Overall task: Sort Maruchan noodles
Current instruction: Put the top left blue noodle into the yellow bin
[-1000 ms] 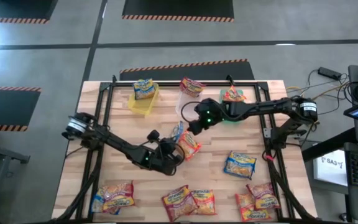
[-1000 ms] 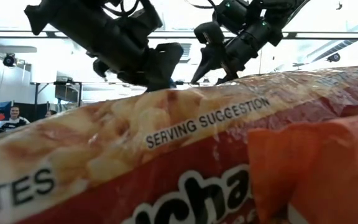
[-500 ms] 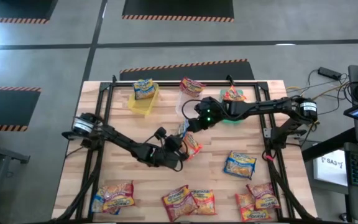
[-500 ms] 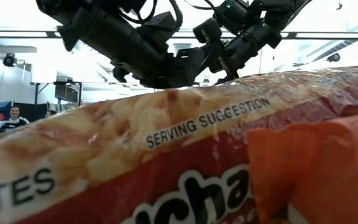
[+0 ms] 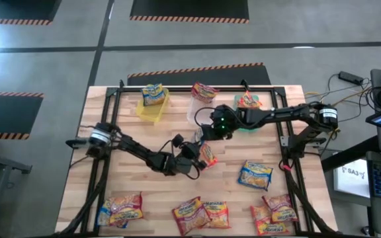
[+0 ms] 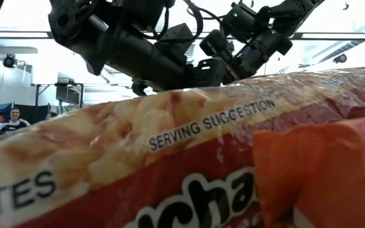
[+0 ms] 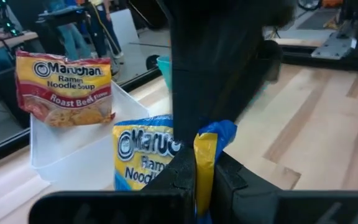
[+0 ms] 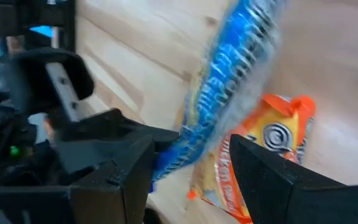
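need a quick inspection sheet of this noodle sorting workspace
surface: pale wooden table with a black frame.
job's things: glossy Maruchan ramen packets lie along the near edge; one blue-and-yellow packet is in the left gripper; an orange packet lies beside it; a red packet stands in the clear bin.
clutter: yellow bin, clear bin, green bin.
grippers: left gripper shut on the blue-and-yellow packet; right gripper open, close to it.
cables: loose wires beside the table.
surroundings: grey floor with striped mats; people in the background.

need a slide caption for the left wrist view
Left gripper shut on a blue-and-yellow Maruchan packet, lifted before a clear bin holding a Roast Beef packet.
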Action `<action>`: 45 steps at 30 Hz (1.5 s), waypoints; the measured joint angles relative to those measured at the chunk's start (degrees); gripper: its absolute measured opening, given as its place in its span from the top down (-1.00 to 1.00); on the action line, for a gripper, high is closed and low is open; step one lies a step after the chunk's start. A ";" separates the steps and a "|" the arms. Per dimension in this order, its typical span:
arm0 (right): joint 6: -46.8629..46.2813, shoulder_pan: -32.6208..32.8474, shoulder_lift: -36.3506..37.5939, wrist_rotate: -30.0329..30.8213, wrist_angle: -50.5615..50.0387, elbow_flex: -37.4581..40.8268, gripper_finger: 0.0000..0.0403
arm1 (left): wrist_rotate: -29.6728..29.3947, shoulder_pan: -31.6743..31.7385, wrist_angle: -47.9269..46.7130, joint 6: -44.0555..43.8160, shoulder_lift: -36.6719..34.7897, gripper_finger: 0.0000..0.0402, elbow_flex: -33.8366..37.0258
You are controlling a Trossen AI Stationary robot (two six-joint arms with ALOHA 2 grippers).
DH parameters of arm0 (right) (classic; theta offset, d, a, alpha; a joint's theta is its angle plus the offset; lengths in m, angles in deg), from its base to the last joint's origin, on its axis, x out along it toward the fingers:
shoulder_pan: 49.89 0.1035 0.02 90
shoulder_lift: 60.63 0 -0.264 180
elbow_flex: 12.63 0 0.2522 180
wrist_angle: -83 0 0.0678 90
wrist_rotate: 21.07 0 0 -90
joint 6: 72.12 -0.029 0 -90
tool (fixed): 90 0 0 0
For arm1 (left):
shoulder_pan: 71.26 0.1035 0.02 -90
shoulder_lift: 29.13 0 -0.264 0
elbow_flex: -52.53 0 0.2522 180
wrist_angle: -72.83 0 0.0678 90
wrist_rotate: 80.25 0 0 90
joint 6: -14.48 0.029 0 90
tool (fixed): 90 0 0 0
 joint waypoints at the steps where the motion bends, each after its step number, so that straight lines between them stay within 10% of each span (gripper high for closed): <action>1: -0.68 0.00 0.00 -0.07 0.26 0.58 0.01 | 0.15 0.12 0.57 0.44 0.23 1.00 0.00; 23: 2.99 -0.92 0.00 0.68 2.00 3.85 0.06 | 9.20 1.43 11.31 6.08 2.00 1.00 -0.02; 45: 7.88 -0.87 0.00 0.46 2.76 3.78 0.93 | 13.18 1.87 10.98 4.98 2.07 0.92 -0.02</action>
